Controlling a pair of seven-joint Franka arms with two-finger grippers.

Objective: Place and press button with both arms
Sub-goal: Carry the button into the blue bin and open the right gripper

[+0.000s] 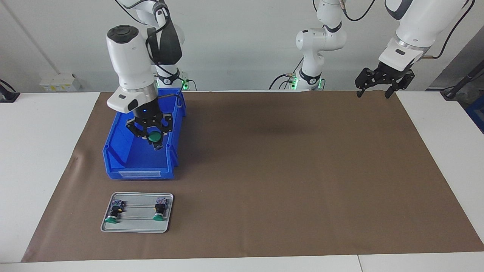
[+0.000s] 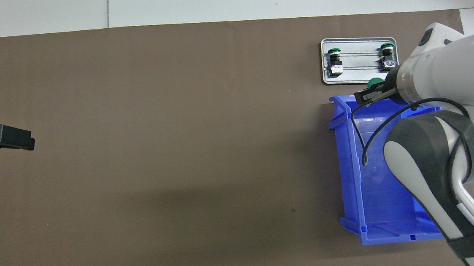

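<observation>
Right end effector (image 1: 153,139): raised over the blue bin (image 1: 124,158), fingers closed on a button (image 1: 154,137) whose green cap faces the camera in the facing view; in the overhead view the same end effector (image 2: 371,93) sits above the bin rim (image 2: 343,141) farthest from the robots, with the held button's green cap (image 2: 374,82) showing just past the fingers, toward the tray. Blue bin: open-topped, on the brown mat (image 1: 283,170) at the right arm's end of the table (image 1: 38,151); most of its interior is hidden by the arm in the overhead view. Grey metal tray (image 1: 137,227): flat on the mat, farther from the robots than the bin and just beside it, apart from it. Tray contents: two further buttons lying on their sides, green caps pointing away from the robots, terminal blocks toward the bin; one (image 1: 114,212) toward the table's end, the other (image 1: 159,210) toward the table's middle, each resting across the tray's paired rails. Same pair in the overhead view: (image 2: 334,61) and (image 2: 387,56). Left end effector (image 1: 382,81): held in the air over the mat's edge at the left arm's end of the table, fingers spread apart and holding nothing, waiting; seen also at the overhead view's edge (image 2: 7,138).
</observation>
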